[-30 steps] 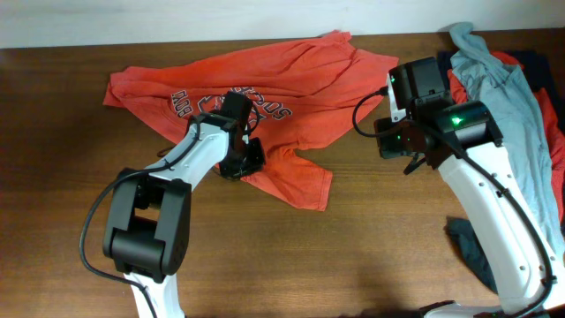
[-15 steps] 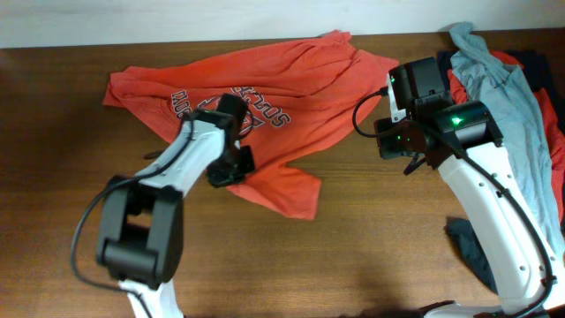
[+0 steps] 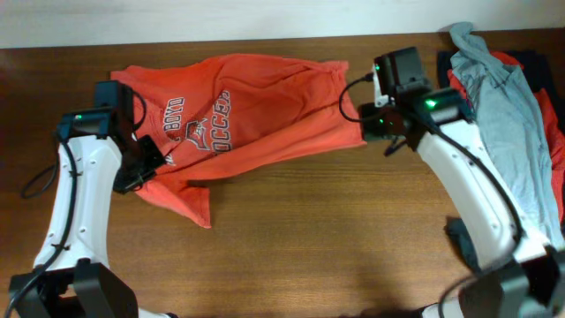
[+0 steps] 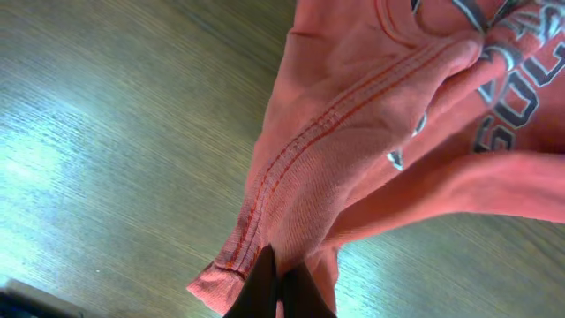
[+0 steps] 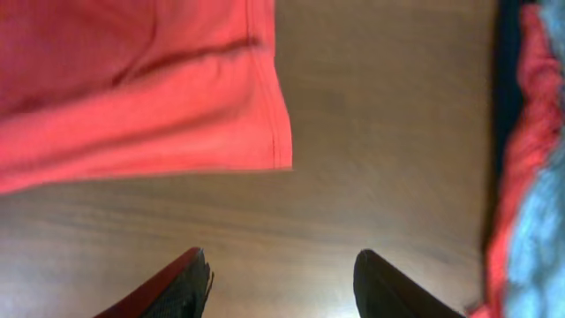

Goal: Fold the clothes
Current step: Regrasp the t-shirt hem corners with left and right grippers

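**Overhead: left claw [image 3: 146, 165] pinches the orange-red T-shirt [image 3: 265, 115], right claw [image 3: 389, 141] spread over wood**

Seen from above, the T-shirt lies spread across the brown table [image 3: 335, 238], from about 9 o'clock to just past the centre and close to the 12 o'clock edge. Its printed lettering faces up and runs at a slant. 1 flap of the shirt hangs toward 6 o'clock near the left arm.

The left claw sits at the shirt's 9 o'clock end. The left wrist view shows the left claw [image 4: 278, 287] with its 2 dark fingers pressed together on a bunched fold of the T-shirt [image 4: 371, 132], right beside a double-stitched hem. Wood grain shows at 9 o'clock of the cloth.

The right claw is at the shirt's 3 o'clock end. In the right wrist view the right claw [image 5: 282, 287] has its 2 fingers spread wide apart with only table between them. The hemmed corner of the T-shirt [image 5: 132, 106] lies at 11 o'clock of the fingers, apart from both.

A pile of clothes lies at the table's 3 o'clock edge: a grey-blue garment [image 3: 503, 106] is draped on top, a red garment [image 3: 554, 150] shows beneath it, and a dark navy garment [image 3: 540, 66] sits toward 1 o'clock. A dark piece of cloth [image 3: 463, 240] lies at 5 o'clock, partly hidden by the right arm.
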